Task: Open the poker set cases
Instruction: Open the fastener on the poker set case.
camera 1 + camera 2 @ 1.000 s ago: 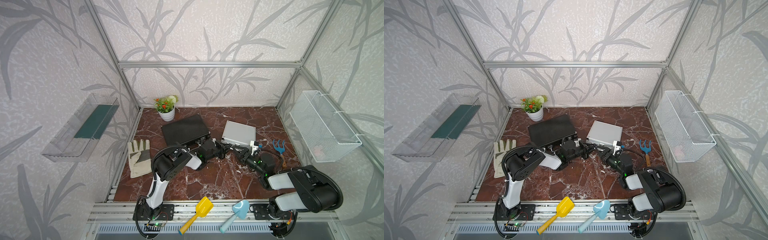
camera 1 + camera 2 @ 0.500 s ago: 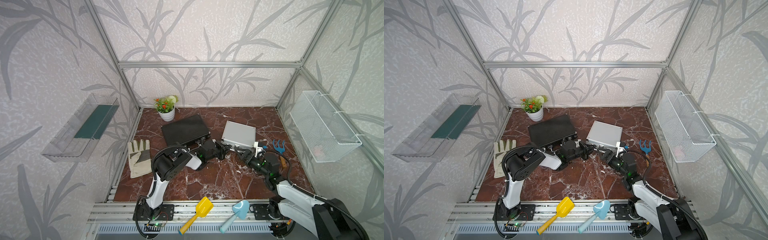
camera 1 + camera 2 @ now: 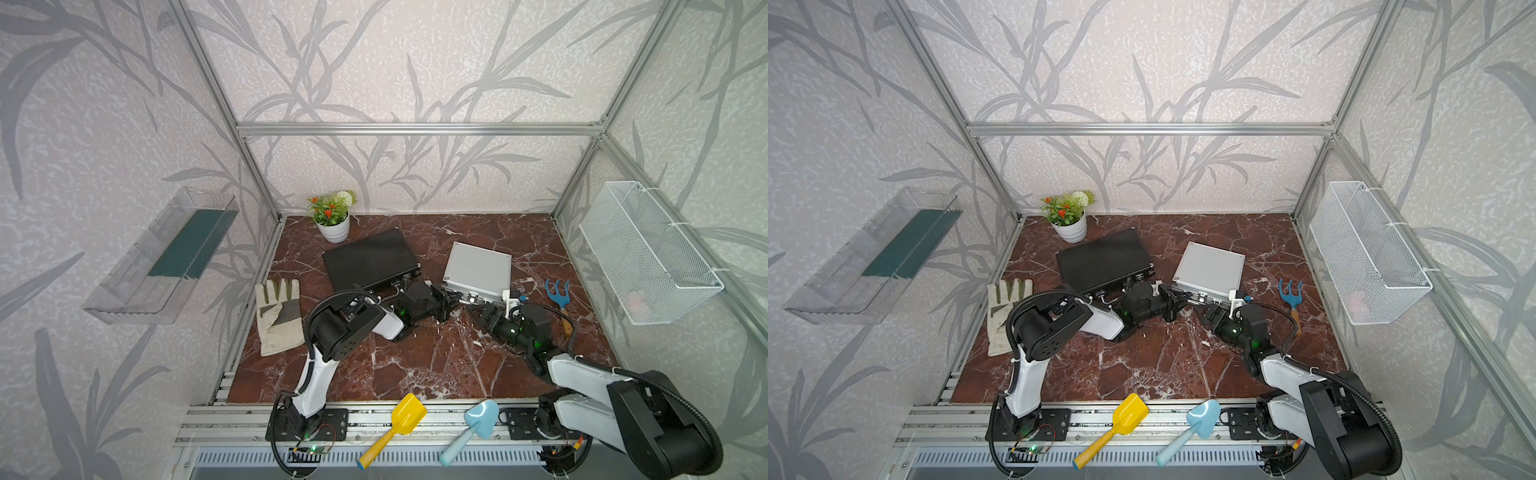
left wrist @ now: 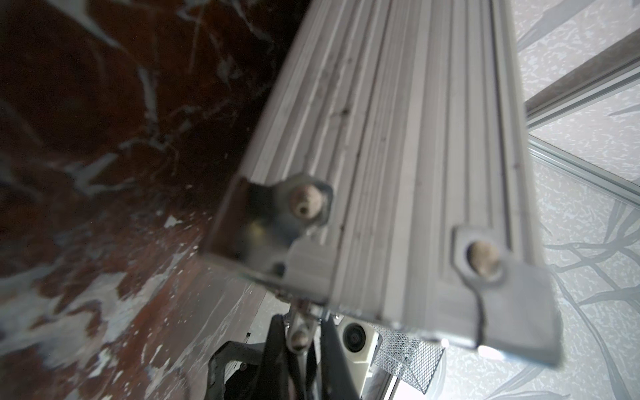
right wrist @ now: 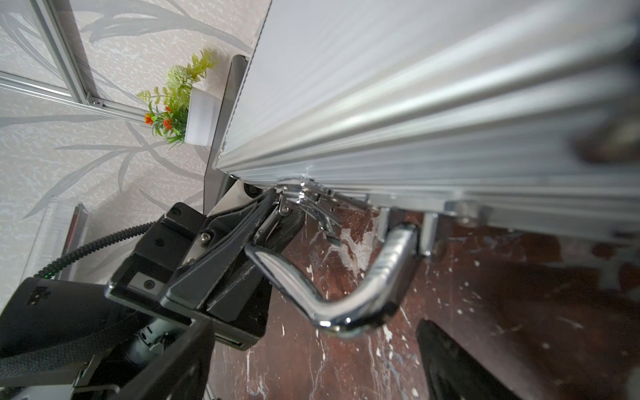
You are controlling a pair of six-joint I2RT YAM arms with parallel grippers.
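Two poker set cases lie shut and flat on the marble floor: a larger black case (image 3: 368, 262) (image 3: 1102, 259) and, to its right, a smaller silver case (image 3: 478, 266) (image 3: 1209, 266). My left gripper (image 3: 451, 297) (image 3: 1177, 301) (image 4: 300, 346) is at the silver case's front left corner, shut on a metal latch (image 4: 298, 334) (image 5: 284, 207). My right gripper (image 3: 478, 311) (image 3: 1208, 313) (image 5: 311, 367) stands open just in front of the silver case's chrome handle (image 5: 346, 294), with nothing between its fingers (image 5: 450, 363).
A flower pot (image 3: 332, 224) stands at the back left and a work glove (image 3: 278, 316) lies at the left. A blue hand rake (image 3: 559, 291) lies right of the silver case. A yellow shovel (image 3: 395, 428) and a blue trowel (image 3: 473, 424) rest on the front rail. A wire basket (image 3: 648, 257) hangs on the right wall.
My right gripper's jaws have spread wider and its arm has shifted at the elbow. The left gripper has stayed at the silver case's latch.
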